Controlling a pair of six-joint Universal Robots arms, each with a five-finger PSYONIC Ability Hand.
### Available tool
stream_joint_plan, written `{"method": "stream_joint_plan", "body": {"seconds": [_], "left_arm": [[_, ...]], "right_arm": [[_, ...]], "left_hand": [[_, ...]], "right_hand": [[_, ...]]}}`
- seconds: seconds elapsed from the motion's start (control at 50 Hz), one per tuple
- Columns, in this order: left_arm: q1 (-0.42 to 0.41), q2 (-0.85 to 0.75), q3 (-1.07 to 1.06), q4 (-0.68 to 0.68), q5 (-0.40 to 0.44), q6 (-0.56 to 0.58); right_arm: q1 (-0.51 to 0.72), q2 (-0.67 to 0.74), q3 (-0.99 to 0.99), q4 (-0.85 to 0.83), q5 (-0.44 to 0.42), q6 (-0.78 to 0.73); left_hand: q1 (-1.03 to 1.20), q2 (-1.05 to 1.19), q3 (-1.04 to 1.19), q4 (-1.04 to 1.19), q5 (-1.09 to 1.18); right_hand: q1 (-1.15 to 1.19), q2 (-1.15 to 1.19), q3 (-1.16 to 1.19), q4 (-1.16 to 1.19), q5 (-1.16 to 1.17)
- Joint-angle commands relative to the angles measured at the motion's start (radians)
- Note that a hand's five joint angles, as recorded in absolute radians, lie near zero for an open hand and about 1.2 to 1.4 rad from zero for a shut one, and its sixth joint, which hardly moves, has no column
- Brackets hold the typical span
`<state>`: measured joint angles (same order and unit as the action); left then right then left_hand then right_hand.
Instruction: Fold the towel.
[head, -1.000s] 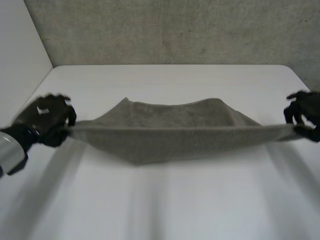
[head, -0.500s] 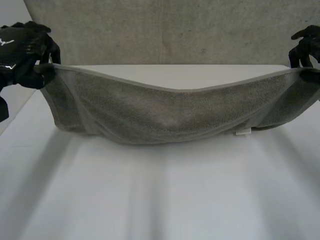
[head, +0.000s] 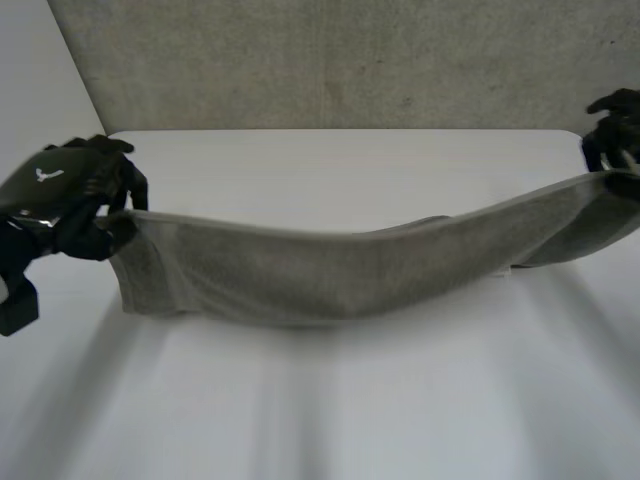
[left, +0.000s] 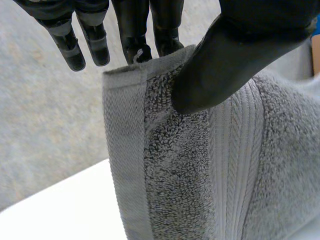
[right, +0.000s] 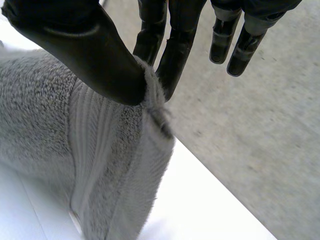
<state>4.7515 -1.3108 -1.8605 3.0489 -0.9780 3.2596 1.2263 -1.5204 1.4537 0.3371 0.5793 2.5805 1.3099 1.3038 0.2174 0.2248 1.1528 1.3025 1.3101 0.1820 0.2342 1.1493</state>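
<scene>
A grey towel (head: 330, 270) hangs stretched between my two hands above the white table (head: 350, 400), sagging in the middle. My left hand (head: 70, 195) pinches the towel's left top corner; in the left wrist view its thumb (left: 220, 65) presses the towel (left: 200, 165) against the fingers (left: 135, 35). My right hand (head: 615, 125) holds the right top corner at the far right, higher than the left one. In the right wrist view the thumb (right: 85, 45) clamps the towel (right: 100, 145) against the fingers (right: 172, 55).
A grey wall (head: 350, 60) stands behind the table's far edge. A small white label (head: 500, 275) hangs at the towel's lower edge on the right.
The towel was lifted off the table and held up high, then came down lower. My left hand dropped more than the right, so the top edge now slopes.
</scene>
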Motion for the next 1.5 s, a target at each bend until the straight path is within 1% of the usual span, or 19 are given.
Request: {"method": "stream_joint_plan", "body": {"seconds": [0.02, 0.06, 0.18, 0.22, 0.28, 0.32, 0.44, 0.48, 0.5, 0.54, 0.6, 0.64, 0.72, 0.76, 0.82, 0.92, 1.1, 1.24, 1.5], "left_arm": [[0.077, 0.076, 0.087, 0.001, 0.081, -0.012], [0.077, 0.073, 0.135, 0.002, 0.087, -0.026], [0.053, -0.042, 0.308, 0.028, 0.088, -0.218], [-0.008, -0.138, 0.374, 0.053, 0.082, -0.288], [-0.042, -0.194, 0.402, 0.065, 0.061, -0.296], [-0.088, -0.31, 0.463, 0.086, -0.002, -0.293], [-0.127, -0.461, 0.557, 0.146, -0.06, -0.293], [-0.146, -0.553, 0.666, 0.214, -0.106, -0.297], [-0.147, -0.553, 0.667, 0.214, -0.106, -0.297], [-0.15, -0.596, 0.791, 0.26, -0.195, -0.302], [-0.159, -0.591, 0.833, 0.278, -0.246, -0.304], [-0.16, -0.567, 0.871, 0.323, -0.301, -0.307], [-0.15, -0.496, 0.851, 0.361, -0.286, -0.31], [-0.139, -0.444, 0.792, 0.37, -0.24, -0.319], [-0.136, -0.433, 0.753, 0.372, -0.206, -0.319], [-0.114, -0.427, 0.539, 0.378, -0.087, -0.31], [-0.11, -0.439, 0.297, 0.38, -0.06, -0.265], [-0.053, -0.436, 0.184, 0.373, -0.057, -0.1], [-0.048, -0.277, 0.126, 0.294, -0.044, -0.092]], "right_arm": [[-0.102, -0.012, -0.049, 0.036, -0.075, -0.016], [-0.067, -0.012, -0.093, 0.036, -0.099, 0.01], [0.032, -0.006, -0.17, -0.01, -0.082, 0.125], [0.106, 0.04, -0.222, -0.116, -0.005, 0.193], [0.163, 0.098, -0.248, -0.174, 0.062, 0.219], [0.27, 0.22, -0.327, -0.239, 0.166, 0.219], [0.331, 0.356, -0.452, -0.267, 0.281, 0.171], [0.381, 0.416, -0.568, -0.347, 0.38, 0.15], [0.381, 0.416, -0.569, -0.348, 0.381, 0.15], [0.415, 0.425, -0.66, -0.499, 0.526, 0.185], [0.423, 0.381, -0.691, -0.633, 0.6, 0.283], [0.418, 0.349, -0.682, -0.647, 0.573, 0.335], [0.406, 0.309, -0.635, -0.644, 0.491, 0.443], [0.392, 0.299, -0.552, -0.641, 0.391, 0.504], [0.38, 0.295, -0.503, -0.639, 0.343, 0.504], [0.346, 0.243, -0.284, -0.639, 0.231, 0.48], [0.275, 0.238, -0.064, -0.629, 0.215, 0.351], [0.2, 0.23, 0.042, -0.618, 0.145, 0.297], [0.171, 0.105, 0.105, -0.477, 0.058, 0.302]], "left_hand": [[0.086, 0.092, -0.043, -0.05, 0.069], [0.086, 0.092, -0.043, -0.05, 0.069], [0.086, 0.092, -0.043, -0.05, 0.069], [0.086, 0.092, -0.043, -0.05, 0.069], [0.086, 0.092, -0.043, -0.05, 0.069], [0.086, 0.092, -0.043, -0.05, 0.069], [0.086, 0.092, -0.043, -0.05, 0.069], [0.086, 0.092, -0.043, -0.05, 0.069], [0.086, 0.092, -0.043, -0.05, 0.069], [0.086, 0.092, -0.043, -0.05, 0.069], [0.086, 0.092, -0.043, -0.05, 0.069], [0.086, 0.092, -0.043, -0.05, 0.069], [0.086, 0.092, -0.043, -0.05, 0.069], [0.086, 0.092, -0.043, -0.05, 0.069], [0.086, 0.092, -0.043, -0.05, 0.069], [0.086, 0.092, -0.043, -0.05, 0.069], [0.086, 0.092, -0.043, -0.05, 0.069], [0.086, 0.092, -0.043, -0.05, 0.069], [0.086, 0.092, -0.043, -0.05, 0.069]], "right_hand": [[0.094, 0.086, -0.007, -0.06, 0.072], [0.094, 0.086, -0.007, -0.06, 0.072], [0.094, 0.086, -0.007, -0.06, 0.072], [0.094, 0.086, -0.007, -0.06, 0.072], [0.094, 0.086, -0.007, -0.06, 0.072], [0.094, 0.086, -0.007, -0.06, 0.072], [0.094, 0.086, -0.007, -0.06, 0.072], [0.094, 0.086, -0.007, -0.06, 0.072], [0.094, 0.086, -0.007, -0.06, 0.072], [0.094, 0.086, -0.007, -0.06, 0.072], [0.094, 0.086, -0.007, -0.06, 0.072], [0.094, 0.086, -0.007, -0.06, 0.072], [0.094, 0.086, -0.007, -0.06, 0.072], [0.094, 0.086, -0.007, -0.06, 0.072], [0.094, 0.086, -0.007, -0.06, 0.072], [0.094, 0.086, -0.007, -0.06, 0.072], [0.094, 0.086, -0.007, -0.06, 0.072], [0.094, 0.086, -0.007, -0.06, 0.072], [0.094, 0.086, -0.007, -0.06, 0.072]]}}
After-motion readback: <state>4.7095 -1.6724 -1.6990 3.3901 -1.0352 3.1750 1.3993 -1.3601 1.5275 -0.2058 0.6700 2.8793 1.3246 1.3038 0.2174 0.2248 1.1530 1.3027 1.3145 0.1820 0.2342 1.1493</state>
